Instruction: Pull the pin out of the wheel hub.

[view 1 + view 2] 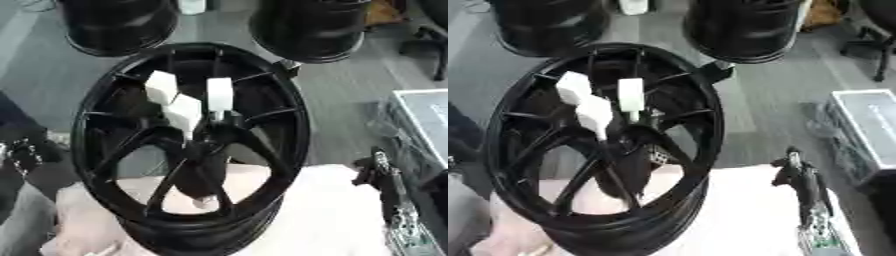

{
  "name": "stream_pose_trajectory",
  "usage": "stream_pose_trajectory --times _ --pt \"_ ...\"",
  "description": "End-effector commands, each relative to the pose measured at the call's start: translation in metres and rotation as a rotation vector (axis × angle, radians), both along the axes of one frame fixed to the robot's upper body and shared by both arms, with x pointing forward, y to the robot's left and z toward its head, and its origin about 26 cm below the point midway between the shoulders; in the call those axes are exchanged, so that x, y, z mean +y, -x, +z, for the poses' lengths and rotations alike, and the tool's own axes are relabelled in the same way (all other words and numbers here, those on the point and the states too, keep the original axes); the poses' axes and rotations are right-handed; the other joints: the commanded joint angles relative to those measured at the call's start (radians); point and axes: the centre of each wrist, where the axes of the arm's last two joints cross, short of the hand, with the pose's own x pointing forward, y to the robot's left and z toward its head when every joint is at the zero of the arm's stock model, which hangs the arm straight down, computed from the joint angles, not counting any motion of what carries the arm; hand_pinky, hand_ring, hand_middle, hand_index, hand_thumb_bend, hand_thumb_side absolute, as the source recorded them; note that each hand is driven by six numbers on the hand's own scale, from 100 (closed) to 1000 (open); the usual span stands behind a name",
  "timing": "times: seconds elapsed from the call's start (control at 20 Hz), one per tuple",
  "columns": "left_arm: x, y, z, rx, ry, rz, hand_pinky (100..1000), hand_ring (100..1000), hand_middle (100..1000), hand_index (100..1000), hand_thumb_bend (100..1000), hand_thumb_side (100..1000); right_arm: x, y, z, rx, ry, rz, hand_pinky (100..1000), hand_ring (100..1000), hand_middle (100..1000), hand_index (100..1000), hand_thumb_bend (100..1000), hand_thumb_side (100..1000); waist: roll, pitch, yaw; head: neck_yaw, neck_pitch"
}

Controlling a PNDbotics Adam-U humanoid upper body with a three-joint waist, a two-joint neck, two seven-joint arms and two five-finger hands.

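White pins stand upright in hub of black wheel. Right hand nearer, low right, well apart; finger state indeterminate.

You are looking at two black wheel rims standing on the grey floor at the far edge, one far left and one far right. A clear plastic-wrapped box is lying at your right.
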Motion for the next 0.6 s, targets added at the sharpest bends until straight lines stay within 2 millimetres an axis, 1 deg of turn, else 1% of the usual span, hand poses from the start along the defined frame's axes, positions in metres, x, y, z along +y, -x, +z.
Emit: stream_pose_trajectory --times 0.05,0.3,0.4,0.45,0.5,0.55,0.6 --pt "-0.001 -0.001 0.008 -0.026 -0.009 -0.008 661 620 555 752 318 817 -0.001 -0.003 0.006 -0.017 0.006 0.003 507 368 320 514 100 1000 0.0 -0.007 0.001 -0.003 -0.001" --pt "0.0 -0.001 0.008 -0.025 -0.009 -0.007 661 620 555 751 318 817 -0.002 -0.003 0.006 -0.02 0.007 0.0 507 368 321 515 100 1000 -0.001 -0.008 0.001 -0.002 -0.001" --pt "0.0 -0.001 0.008 -0.025 -0.01 -0.007 661 621 555 751 317 817 -0.007 -0.006 0.012 -0.046 0.016 -0.01 507 368 321 516 100 1000 -0.002 -0.009 0.001 0.001 -0.001" --pt "0.0 -0.001 0.008 -0.024 -0.011 -0.008 661 621 555 751 317 817 -0.013 -0.008 0.02 -0.08 0.035 -0.011 507 367 321 518 100 590 -0.003 -0.01 0.001 0.002 -0.001" --pt "0.0 -0.001 0.008 -0.023 -0.013 -0.007 661 621 555 751 317 817 -0.023 -0.011 0.032 -0.127 0.078 -0.005 508 367 320 519 100 298 -0.004 -0.011 0.001 0.002 -0.001" --pt "0.001 -0.001 0.008 -0.022 -0.014 -0.007 661 621 555 751 316 817 -0.032 -0.014 0.046 -0.183 0.112 0.012 509 367 321 520 100 424 -0.005 -0.013 0.0 0.002 -0.001" --pt "0.001 0.0 0.008 -0.021 -0.017 -0.007 661 621 555 751 316 817 -0.044 -0.017 0.067 -0.251 0.156 0.041 510 368 321 520 100 463 -0.007 -0.014 0.001 0.001 -0.001"
